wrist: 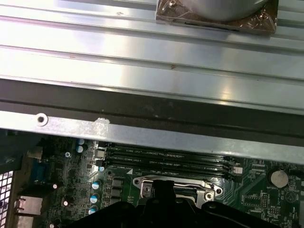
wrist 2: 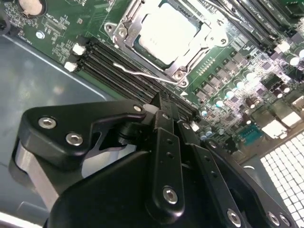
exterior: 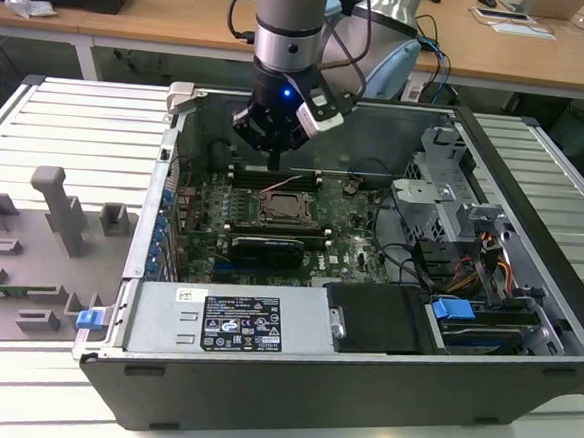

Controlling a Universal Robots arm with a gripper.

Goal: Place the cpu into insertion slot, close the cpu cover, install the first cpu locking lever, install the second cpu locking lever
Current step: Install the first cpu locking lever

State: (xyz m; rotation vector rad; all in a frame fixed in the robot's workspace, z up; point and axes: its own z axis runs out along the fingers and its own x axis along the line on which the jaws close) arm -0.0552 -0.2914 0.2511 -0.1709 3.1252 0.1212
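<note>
**End effector hanging inside the case, just behind the socket**

I am watching the arm reaching down into the open computer case [exterior: 527, 296], which is lying on the ribbed tabletop [exterior: 68, 123]. In the exterior view the end effector [exterior: 275, 162] is hovering low over the motherboard [exterior: 346, 233], just behind the slot [exterior: 286, 211] and over the long black memory slots [exterior: 275, 175]. Its fingers are looking pressed together into one narrow tip, and I am seeing nothing between them.

In the second wrist view the cpu [wrist 2: 167, 31] is sitting inside the slot [wrist 2: 124, 29], its pale metal top facing up. The cover [wrist 2: 199, 33] is lying flat around the cpu, so it is looking closed. One thin wire lever [wrist 2: 145, 72] is standing a little away from the near edge of the cover, between the socket and the memory slots [wrist 2: 118, 64]; I cannot tell if it is locked or free. The end effector [wrist 2: 160, 99] is pointing at the memory slots, near this lever but not touching it, as far as I am seeing.

In the first wrist view the black body of the end effector [wrist: 164, 190] is covering the middle of the slot [wrist: 209, 190], and the memory slots [wrist: 166, 159] are running just beside it.

On the exterior view's left, grey fixtures [exterior: 57, 213] are standing on the tabletop, right beside the case.
</note>
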